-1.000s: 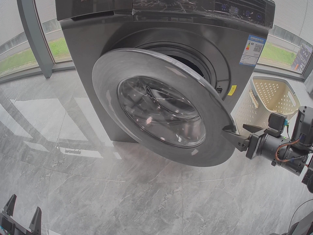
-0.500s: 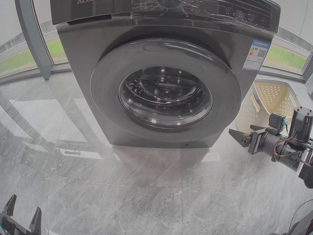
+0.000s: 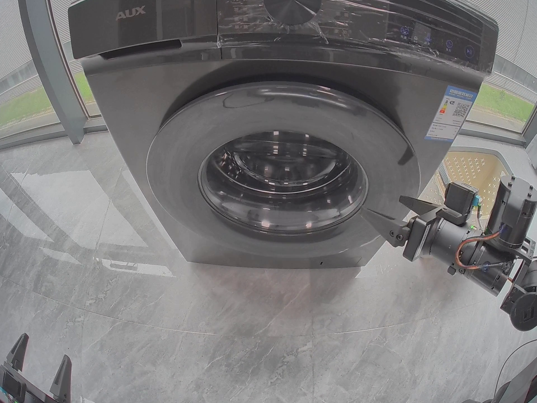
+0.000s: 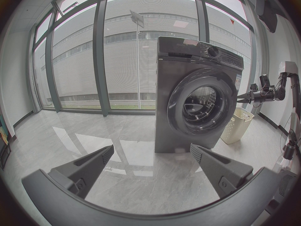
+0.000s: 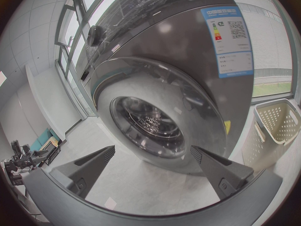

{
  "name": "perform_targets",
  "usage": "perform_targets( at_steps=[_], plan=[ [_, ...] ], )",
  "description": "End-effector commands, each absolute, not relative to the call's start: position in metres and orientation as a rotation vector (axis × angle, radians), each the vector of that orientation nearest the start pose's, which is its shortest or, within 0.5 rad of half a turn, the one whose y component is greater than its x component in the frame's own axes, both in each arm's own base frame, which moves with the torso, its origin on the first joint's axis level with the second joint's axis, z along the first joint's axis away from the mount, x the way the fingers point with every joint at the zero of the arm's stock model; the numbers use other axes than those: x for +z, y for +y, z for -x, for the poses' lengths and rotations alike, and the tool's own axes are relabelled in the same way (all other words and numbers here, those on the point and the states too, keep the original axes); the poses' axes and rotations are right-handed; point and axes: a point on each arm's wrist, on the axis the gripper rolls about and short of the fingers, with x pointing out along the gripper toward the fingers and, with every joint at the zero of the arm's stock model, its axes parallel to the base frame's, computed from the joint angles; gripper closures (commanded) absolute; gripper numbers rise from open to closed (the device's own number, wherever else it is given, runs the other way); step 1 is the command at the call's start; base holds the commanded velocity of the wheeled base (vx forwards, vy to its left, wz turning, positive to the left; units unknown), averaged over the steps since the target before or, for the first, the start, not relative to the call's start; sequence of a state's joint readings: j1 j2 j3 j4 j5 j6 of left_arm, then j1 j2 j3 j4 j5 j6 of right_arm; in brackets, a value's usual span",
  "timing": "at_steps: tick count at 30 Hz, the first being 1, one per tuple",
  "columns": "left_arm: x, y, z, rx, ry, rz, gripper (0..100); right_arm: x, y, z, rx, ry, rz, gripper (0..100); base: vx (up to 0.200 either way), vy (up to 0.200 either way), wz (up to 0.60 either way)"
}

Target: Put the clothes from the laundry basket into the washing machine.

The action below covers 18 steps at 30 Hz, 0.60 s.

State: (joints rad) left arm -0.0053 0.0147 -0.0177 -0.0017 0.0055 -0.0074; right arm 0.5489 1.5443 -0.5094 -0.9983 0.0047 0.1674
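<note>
The grey washing machine (image 3: 140, 85) stands in front of me with its round door (image 3: 179, 158) shut against the front. Behind the door's glass I see the bare drum (image 5: 150, 124), and I cannot make out any clothes. My right gripper (image 3: 383, 205) is open and empty, its tips close to the door's lower right rim. The cream laundry basket (image 3: 475, 172) stands on the floor right of the machine, behind that arm; the part of its inside that I see holds nothing. My left gripper (image 3: 43, 347) is open low at the near left, far from the machine.
Grey tiled floor (image 3: 224, 320) spreads wide in front of and left of the machine. Tall windows and a pillar (image 3: 47, 57) stand behind it. The basket (image 4: 236, 129) sits close to the right wall.
The door was partly open a second ago and is now shut. My right gripper first drew back, then moved left to the door's rim. The head view has shifted closer.
</note>
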Motion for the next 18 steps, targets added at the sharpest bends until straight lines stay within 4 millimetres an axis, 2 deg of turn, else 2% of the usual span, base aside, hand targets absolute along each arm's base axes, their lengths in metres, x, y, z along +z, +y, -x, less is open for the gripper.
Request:
perform_targets(
  at_steps=[1,2,12,18],
  plan=[
    [0.076,0.000,0.023,0.000,-0.003,0.008,0,0.186,0.134,-0.217,0.553,0.075,-0.155,0,0.200,0.000,0.00],
    [0.076,0.000,0.023,0.000,-0.003,0.009,0,0.187,0.134,-0.217,0.553,0.070,-0.155,0,0.200,0.000,0.00],
    [0.076,0.000,0.023,0.000,-0.003,0.009,0,0.198,0.133,-0.218,0.546,0.014,-0.170,0,0.000,0.000,0.00],
    [0.076,0.000,0.023,0.000,-0.003,0.008,0,0.197,0.132,-0.216,0.544,-0.007,-0.172,0,0.000,0.000,0.00]
  ],
)
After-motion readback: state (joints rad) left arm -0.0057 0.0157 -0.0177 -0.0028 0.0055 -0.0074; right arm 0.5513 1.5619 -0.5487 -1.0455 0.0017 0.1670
